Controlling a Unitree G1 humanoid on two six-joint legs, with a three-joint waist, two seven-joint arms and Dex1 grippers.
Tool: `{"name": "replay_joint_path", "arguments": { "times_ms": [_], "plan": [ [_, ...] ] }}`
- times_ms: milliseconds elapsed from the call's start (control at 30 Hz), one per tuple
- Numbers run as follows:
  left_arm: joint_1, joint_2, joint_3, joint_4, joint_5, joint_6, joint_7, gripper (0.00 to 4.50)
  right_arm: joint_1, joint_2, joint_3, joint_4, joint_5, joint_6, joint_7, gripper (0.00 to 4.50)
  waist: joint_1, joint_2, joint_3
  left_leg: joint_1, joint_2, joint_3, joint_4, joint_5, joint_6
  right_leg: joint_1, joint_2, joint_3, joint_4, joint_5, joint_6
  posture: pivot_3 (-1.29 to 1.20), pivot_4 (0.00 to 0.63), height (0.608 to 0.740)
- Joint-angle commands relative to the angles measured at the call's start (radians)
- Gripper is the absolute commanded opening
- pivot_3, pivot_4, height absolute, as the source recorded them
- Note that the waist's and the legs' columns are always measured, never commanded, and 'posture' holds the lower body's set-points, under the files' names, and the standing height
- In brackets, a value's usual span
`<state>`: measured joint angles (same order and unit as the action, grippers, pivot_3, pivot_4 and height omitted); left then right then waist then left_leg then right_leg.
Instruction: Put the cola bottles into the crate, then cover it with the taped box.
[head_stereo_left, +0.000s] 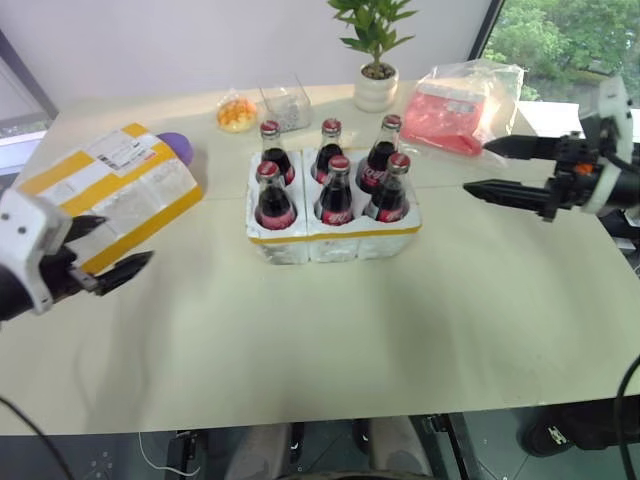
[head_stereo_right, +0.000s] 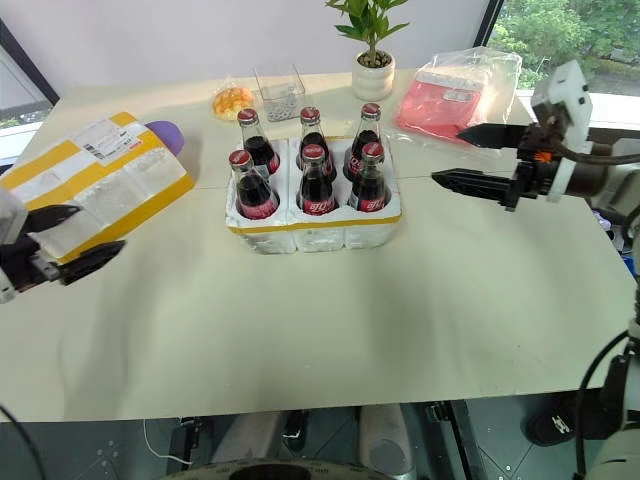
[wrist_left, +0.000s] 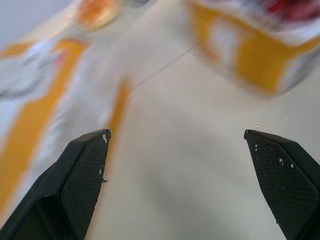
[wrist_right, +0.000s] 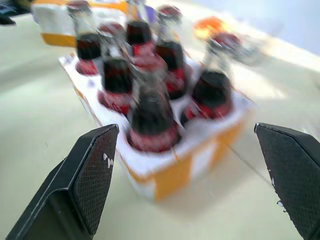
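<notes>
Several cola bottles with red caps stand upright in the holes of the crate, a white foam block with a thin yellow band, at the table's middle. The taped box, white foam with wide yellow stripes and a label, lies to the crate's left. My left gripper is open at that box's near corner with nothing between its fingers. My right gripper hangs open to the right of the crate, apart from it, pointing toward the bottles.
Along the table's far edge stand a potted plant, a clear plastic bag with red contents, a clear container and an orange snack packet. A purple object peeks out behind the taped box.
</notes>
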<state>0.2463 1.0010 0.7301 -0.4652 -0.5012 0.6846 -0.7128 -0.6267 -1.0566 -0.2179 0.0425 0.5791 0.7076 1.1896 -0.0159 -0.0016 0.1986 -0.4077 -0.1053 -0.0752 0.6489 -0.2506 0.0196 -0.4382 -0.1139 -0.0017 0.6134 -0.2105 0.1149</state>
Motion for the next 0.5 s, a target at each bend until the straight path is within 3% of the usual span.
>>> {"name": "replay_joint_path", "arguments": {
  "times_ms": [33,233,500],
  "plan": [
    [0.146,0.028,0.072,0.075,0.314,-0.155,0.075,4.50,0.008,-0.021,-0.040,0.022,-0.010,-0.051,0.015,4.45,0.001,0.000,0.000,0.000,0.000,0.001,0.000,0.000,0.000,0.000,-0.001,0.000,0.000,0.000,0.000,0.00,0.150,0.740],
    [0.241,0.054,-0.026,0.294,0.627,-0.380,0.214,4.50,0.021,-0.003,-0.062,-0.022,0.056,-0.047,0.057,4.45,0.013,0.000,0.000,-0.001,0.000,0.001,-0.001,-0.001,-0.002,-0.001,-0.002,0.000,-0.001,0.000,0.000,0.00,0.150,0.740],
    [-0.153,0.042,-0.375,0.751,0.798,-0.647,0.445,4.50,-0.003,0.001,-0.106,-0.034,0.133,0.012,0.040,4.45,0.031,-0.001,-0.001,-0.001,-0.001,0.000,0.001,-0.002,-0.003,-0.001,-0.003,-0.002,0.000,0.002,0.003,0.00,0.150,0.740]
  ]
}}
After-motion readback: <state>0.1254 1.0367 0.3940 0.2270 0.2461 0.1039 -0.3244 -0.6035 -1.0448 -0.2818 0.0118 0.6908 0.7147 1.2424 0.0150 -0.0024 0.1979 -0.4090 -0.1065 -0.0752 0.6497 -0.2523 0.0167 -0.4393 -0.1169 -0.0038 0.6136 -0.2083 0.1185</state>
